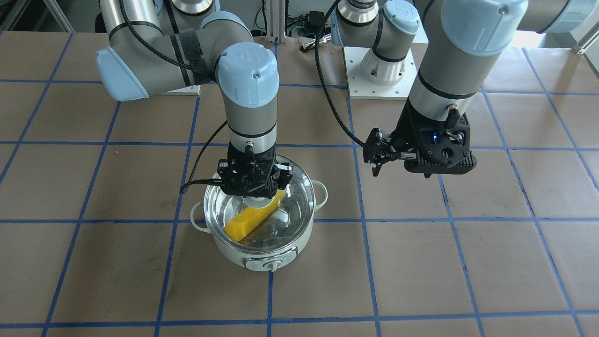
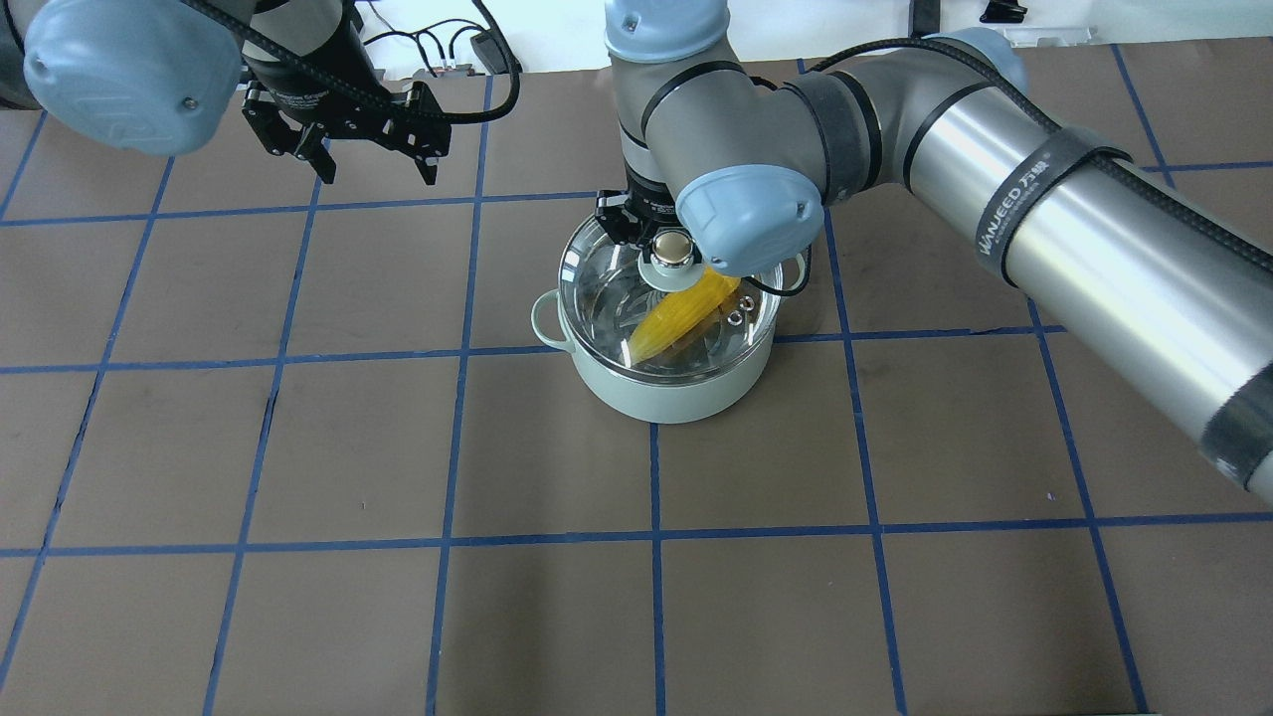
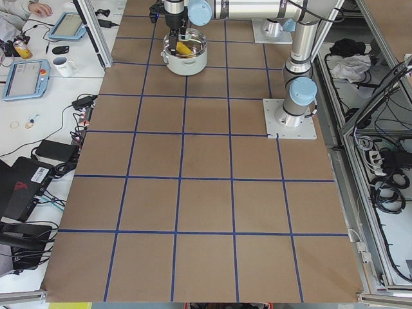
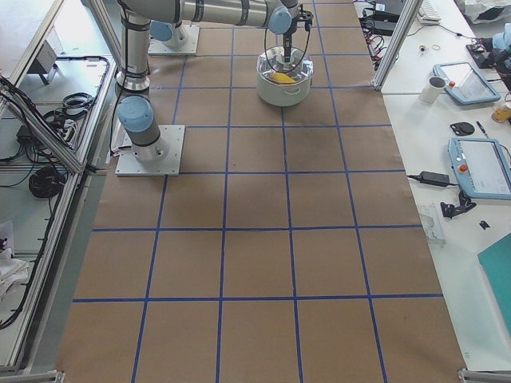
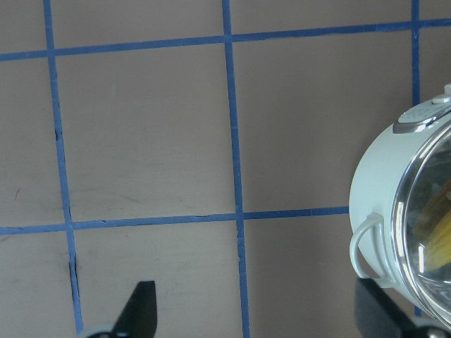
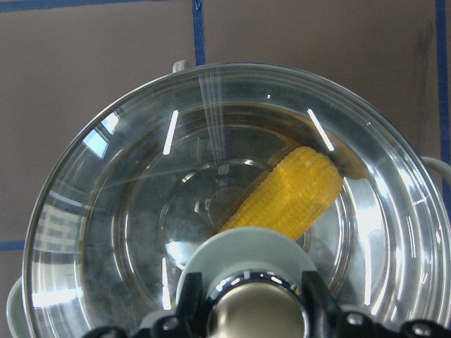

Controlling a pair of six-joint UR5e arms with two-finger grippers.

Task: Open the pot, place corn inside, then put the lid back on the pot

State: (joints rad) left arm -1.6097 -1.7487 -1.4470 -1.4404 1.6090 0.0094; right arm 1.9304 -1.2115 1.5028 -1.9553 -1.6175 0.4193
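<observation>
The mint-green pot (image 1: 262, 255) stands mid-table, also in the overhead view (image 2: 661, 393). The yellow corn (image 1: 250, 223) lies slanted inside it, seen through the glass in the right wrist view (image 6: 292, 193). The clear glass lid (image 6: 106, 211) covers the pot's mouth; I cannot tell whether its rim rests on the pot. My right gripper (image 2: 674, 249) comes straight down on the lid's knob (image 6: 257, 317), its fingers tight on either side. My left gripper (image 2: 378, 171) is open and empty, hovering above the table apart from the pot.
The brown table (image 2: 557, 597) carries a blue tape grid. The pot's loop handle (image 5: 366, 246) and control knob (image 1: 272, 265) stick out from its sides. The arm bases (image 1: 379, 70) stand at the robot's edge of the table. An operator bench with tablets (image 4: 479, 163) stands across the table from the arm bases.
</observation>
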